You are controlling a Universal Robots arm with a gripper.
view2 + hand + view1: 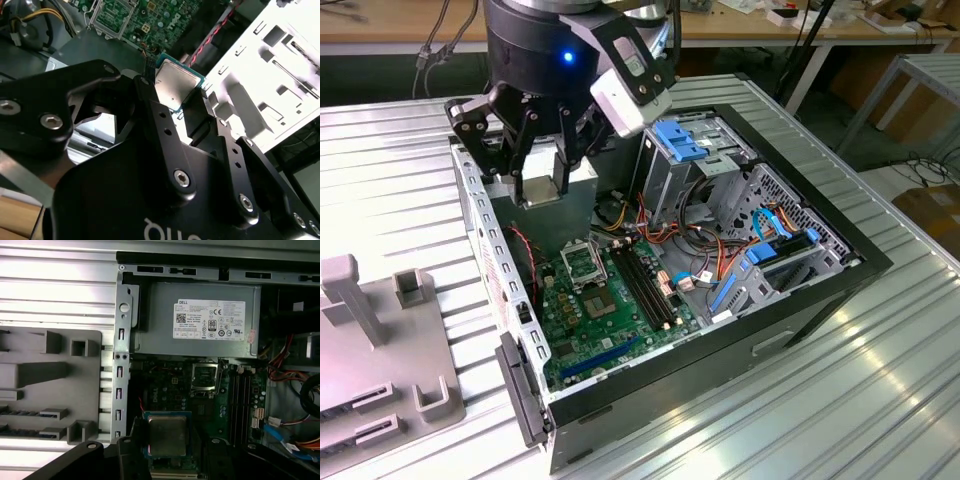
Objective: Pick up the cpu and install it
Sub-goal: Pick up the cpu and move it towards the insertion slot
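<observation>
Holds the cpu [166, 434] pinched flat in the pincer [542, 183], clamped on two opposite edges, grey metal face showing in both wrist views. Hovers above the open computer case [820, 300] on the ribbed bench [880, 400], near the power supply [200, 320], well apart from the socket [205, 377] on the motherboard [170, 390].
</observation>
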